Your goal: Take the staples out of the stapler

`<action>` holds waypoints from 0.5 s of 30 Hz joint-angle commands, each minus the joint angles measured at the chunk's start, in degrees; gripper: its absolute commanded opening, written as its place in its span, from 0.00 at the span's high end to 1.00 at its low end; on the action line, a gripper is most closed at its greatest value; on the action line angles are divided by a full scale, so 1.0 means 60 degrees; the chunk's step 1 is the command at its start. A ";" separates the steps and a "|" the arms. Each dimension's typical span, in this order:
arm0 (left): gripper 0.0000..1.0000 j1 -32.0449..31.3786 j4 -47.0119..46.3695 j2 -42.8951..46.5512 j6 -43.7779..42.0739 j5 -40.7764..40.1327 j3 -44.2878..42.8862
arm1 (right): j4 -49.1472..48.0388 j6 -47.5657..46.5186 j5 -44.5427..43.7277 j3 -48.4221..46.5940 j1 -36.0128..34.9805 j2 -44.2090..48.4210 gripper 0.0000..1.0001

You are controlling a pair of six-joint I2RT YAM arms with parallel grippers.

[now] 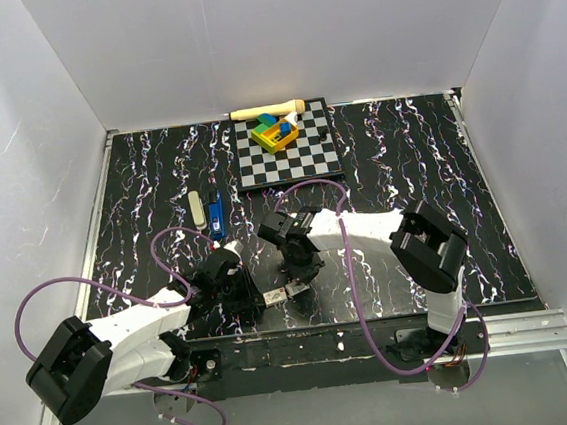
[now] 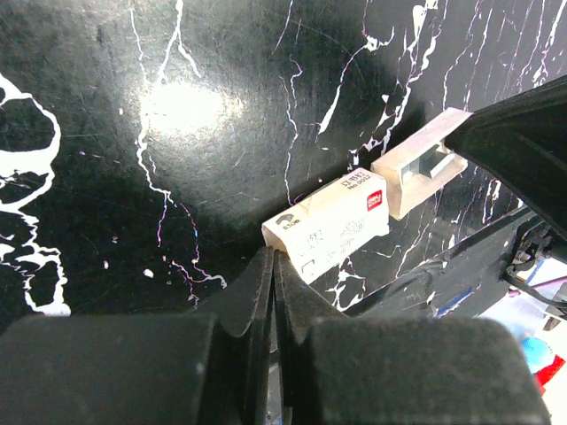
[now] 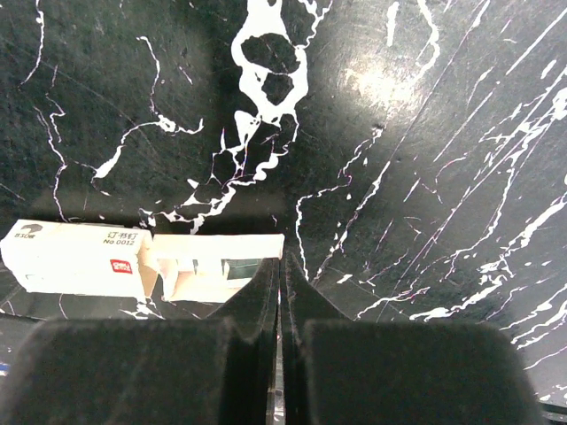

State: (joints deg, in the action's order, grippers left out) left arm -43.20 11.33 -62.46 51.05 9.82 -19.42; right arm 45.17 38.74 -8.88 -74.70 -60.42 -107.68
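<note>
Left arm [image 1: 125,340] is lying low along the near edge. The stapler [image 1: 217,217] is sitting farther back on the table [image 1: 409,160], untouched, just beside a cream bar [image 1: 197,209]. Left gripper [image 2: 272,261] is sitting jaws together at the staple box [image 2: 328,226] corner, and right gripper [image 3: 282,261] likewise at its slid-out tray [image 3: 208,266]. Whether either is nipping cardboard, cannot tell. Stapler is likely handling light, rigid, slick; pinch across narrow sides mid-body.

Lighting: bright, diffuse, from overhead; white walls evenly lit in the top view, with soft shadows under the arms on the glossy desk [image 1: 409,160]. Glare: one broad washed-out hot spot on the desk in each wrist view. Focus: left claw [image 2: 273,292] and right claw [image 3: 282,292] are near-black, soft-edged foreground masses; desk veining is sharp.
</note>
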 commanded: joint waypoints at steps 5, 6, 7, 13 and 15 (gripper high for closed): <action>1.00 -0.0065 -0.0204 0.0038 -0.0012 -0.0099 0.0014 | 0.0133 0.0106 -0.0160 0.0072 -0.0066 0.0442 0.99; 1.00 -0.0066 -0.0204 0.0053 -0.0012 -0.0114 0.0028 | 0.0133 0.0091 -0.0145 0.0013 -0.0081 0.0398 0.99; 1.00 -0.0066 -0.0204 0.0053 0.0003 -0.0129 0.0014 | 0.0148 0.0076 -0.0116 -0.0016 -0.0081 0.0383 0.99; 1.00 -0.0080 -0.0204 0.0024 -0.0026 -0.0114 -0.0001 | 0.0177 0.0003 -0.0072 -0.0148 -0.0125 0.0193 0.99; 1.00 -0.0080 -0.0204 0.0009 -0.0026 -0.0099 -0.0001 | 0.0177 0.0003 -0.0072 -0.0192 -0.0140 0.0163 0.99</action>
State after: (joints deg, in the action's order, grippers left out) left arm -43.31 11.29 -62.48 51.05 9.82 -19.42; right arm 45.12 38.76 -8.86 -74.37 -60.71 -106.85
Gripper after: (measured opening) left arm 0.009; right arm 0.024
